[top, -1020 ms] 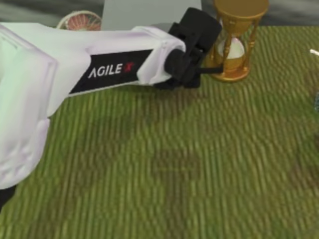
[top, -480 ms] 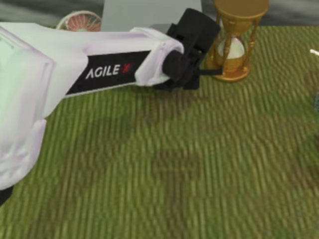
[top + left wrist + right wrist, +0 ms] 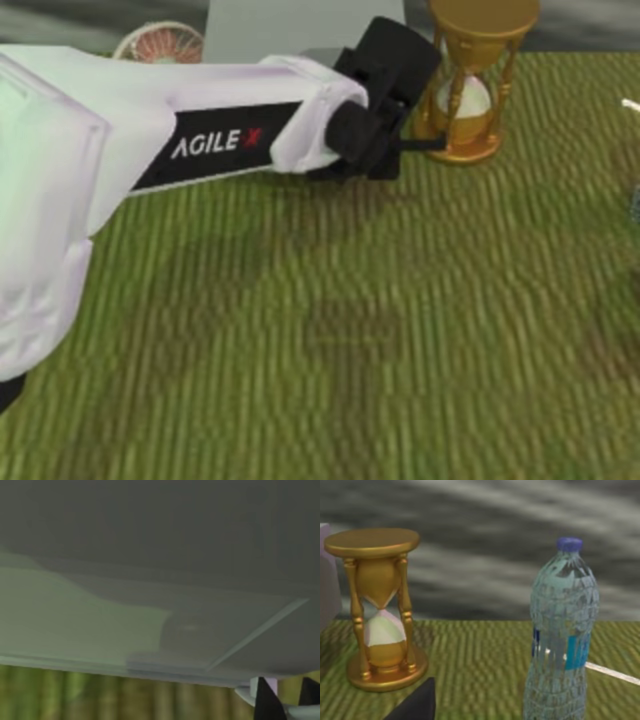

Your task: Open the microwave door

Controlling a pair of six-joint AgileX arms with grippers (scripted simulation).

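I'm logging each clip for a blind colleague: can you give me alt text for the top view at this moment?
The left arm reaches across the green table from the top view's left, its left gripper at the front of the silver-grey microwave at the far edge. A golden hourglass stands just right of the gripper, and a small pink fan sits left of the microwave.

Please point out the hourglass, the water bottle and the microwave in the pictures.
hourglass point(image 3: 379, 645): right wrist view, lower glass bulb.
water bottle point(image 3: 563, 630): right wrist view, middle of body.
microwave point(image 3: 300, 28): top view, grey top.
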